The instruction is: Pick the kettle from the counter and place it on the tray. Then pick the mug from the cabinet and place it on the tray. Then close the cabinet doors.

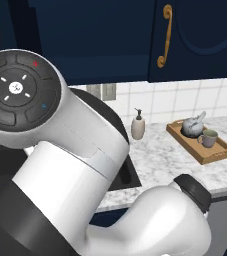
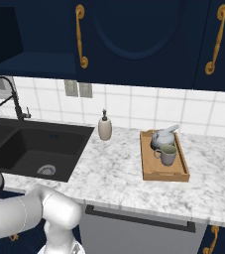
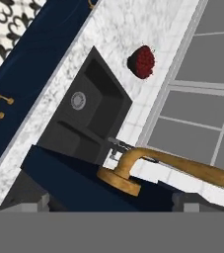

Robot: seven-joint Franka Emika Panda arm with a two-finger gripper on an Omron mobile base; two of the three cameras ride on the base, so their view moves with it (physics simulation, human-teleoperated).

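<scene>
Arm: raised high at the cabinet door [image 3: 84, 190], hand just beside its brass handle [image 3: 172, 168].
Jaws: apart, gripping nothing, though the fingertips are barely visible.
Counter [image 2: 114, 173]: one black double sink [image 2: 34, 149], one soap bottle [image 2: 104, 127].
Tray [image 2: 151, 173]: one, on the counter, holding one kettle [image 2: 162, 137] and one mug [image 2: 167, 155].
</scene>
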